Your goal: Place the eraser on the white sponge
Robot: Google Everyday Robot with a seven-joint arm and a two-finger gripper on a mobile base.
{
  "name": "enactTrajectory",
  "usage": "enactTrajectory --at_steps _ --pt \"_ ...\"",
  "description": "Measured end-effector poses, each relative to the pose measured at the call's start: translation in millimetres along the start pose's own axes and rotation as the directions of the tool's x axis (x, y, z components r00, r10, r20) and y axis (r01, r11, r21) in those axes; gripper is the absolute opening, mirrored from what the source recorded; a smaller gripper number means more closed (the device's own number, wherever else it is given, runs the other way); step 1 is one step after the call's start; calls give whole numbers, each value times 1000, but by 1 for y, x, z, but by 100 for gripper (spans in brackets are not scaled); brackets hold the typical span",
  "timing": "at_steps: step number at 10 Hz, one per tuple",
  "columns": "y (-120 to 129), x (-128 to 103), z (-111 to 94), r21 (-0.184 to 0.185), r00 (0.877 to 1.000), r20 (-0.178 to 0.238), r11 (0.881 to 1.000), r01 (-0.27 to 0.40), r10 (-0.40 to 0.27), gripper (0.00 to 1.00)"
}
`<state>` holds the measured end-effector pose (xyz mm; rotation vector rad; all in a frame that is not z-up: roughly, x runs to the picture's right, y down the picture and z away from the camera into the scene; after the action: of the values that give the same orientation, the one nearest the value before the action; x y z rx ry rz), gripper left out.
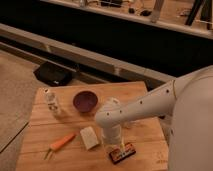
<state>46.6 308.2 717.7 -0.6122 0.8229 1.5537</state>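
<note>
1. Hanging low over the front right of the wooden table (40, 131), the gripper (114, 146) is sitting right at the eraser (123, 153), which is lying flat near the table's front edge. Whether the gripper is grasping the eraser or is released, I cannot tell, because the wrist is covering it.
2. The white sponge (89, 137) is lying just to the left of the eraser, apart from it. A carrot (61, 143) is lying farther left, and a dark bowl (85, 101) and a small bottle (51, 101) are standing behind.
3. The risks, as I am judging them:
   - A shallow grip on such a flat block is likely to let it slip or tip on lifting.
   - A low sweep leftward is likely to nudge the soft sponge away.
   - An off-centre release is likely to leave the eraser sliding off.
</note>
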Motion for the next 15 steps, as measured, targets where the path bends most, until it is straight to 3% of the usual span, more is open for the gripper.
enactTrajectory --at_steps 4,7,12,15 --pt "-13 15 12 -30 1000 -27 1000 4 -5 65" --pt "-15 14 21 -49 1000 -24 999 1 -2 65" --pt "-14 4 27 -129 997 2 989 -73 74 65" --pt "-17 4 30 -134 995 0 986 -98 99 65"
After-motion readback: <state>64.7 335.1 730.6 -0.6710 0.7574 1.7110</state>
